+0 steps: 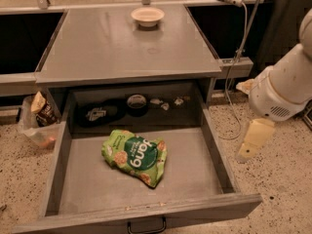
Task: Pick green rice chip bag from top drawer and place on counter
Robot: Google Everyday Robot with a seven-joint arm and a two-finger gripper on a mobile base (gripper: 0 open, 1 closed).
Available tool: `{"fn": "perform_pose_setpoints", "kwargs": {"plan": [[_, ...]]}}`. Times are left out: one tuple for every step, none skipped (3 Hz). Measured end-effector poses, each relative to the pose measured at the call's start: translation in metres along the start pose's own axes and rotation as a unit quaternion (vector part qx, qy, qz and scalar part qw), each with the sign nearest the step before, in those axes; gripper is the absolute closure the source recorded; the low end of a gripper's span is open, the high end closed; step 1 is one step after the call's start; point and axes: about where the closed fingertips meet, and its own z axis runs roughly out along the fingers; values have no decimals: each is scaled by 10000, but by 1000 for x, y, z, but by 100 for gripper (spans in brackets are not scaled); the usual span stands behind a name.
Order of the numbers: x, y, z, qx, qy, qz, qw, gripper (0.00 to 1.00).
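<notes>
The green rice chip bag [134,157] lies flat on the floor of the open top drawer [214,145], a little left of its middle. The grey counter [107,48] lies above and behind the drawer. My gripper [253,141] hangs pale yellow below the white arm [285,89], outside the drawer's right wall and well to the right of the bag. It touches nothing and holds nothing.
A tan bowl [147,16] stands at the back of the counter. Dark round items [137,103] and small bits lie at the drawer's back. A brown-and-white snack bag in clear plastic [41,113] sits on the floor at left. A cable [241,43] hangs at right.
</notes>
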Motion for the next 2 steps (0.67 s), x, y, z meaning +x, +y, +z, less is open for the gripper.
{"fn": "perform_pose_setpoints", "kwargs": {"plan": [[-18, -5, 66, -14, -292, -56, 9996, 0], [-21, -12, 67, 142, -366, -50, 9992, 0]]}}
